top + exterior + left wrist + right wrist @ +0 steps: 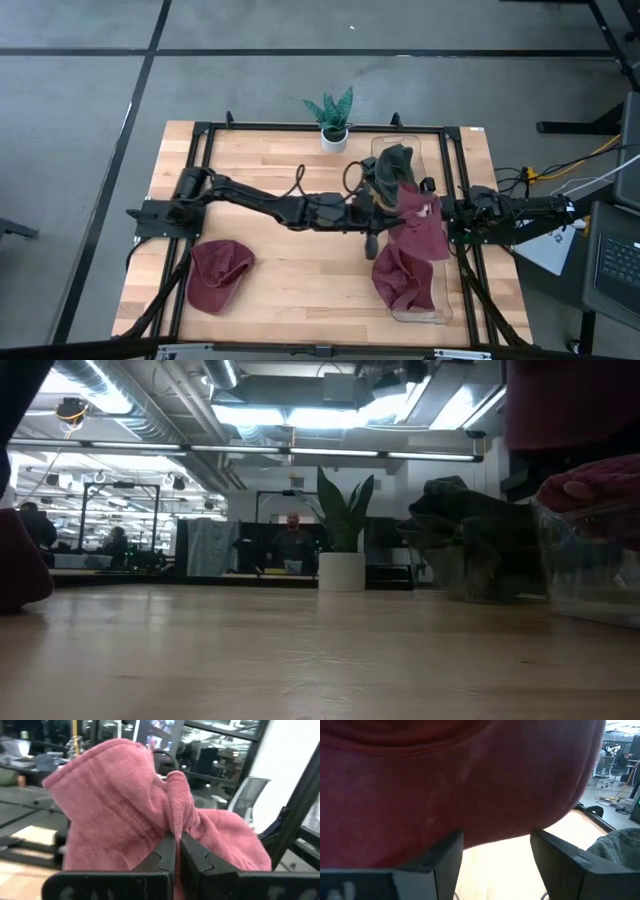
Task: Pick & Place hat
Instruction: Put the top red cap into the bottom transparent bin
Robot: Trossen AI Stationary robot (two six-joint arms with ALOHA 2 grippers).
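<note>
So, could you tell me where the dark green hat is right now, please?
In the high view, the dark green hat lies in the far end of the clear bin on the table's right side, beside the potted plant.

Red hat (460, 780), open end effector (495, 865) beneath

Bare wood is lying open across the table's (300, 285) front middle; a red hat (218, 275) is blocking the front-left corner, the clear bin (440, 300) crowding the right edge.
</note>
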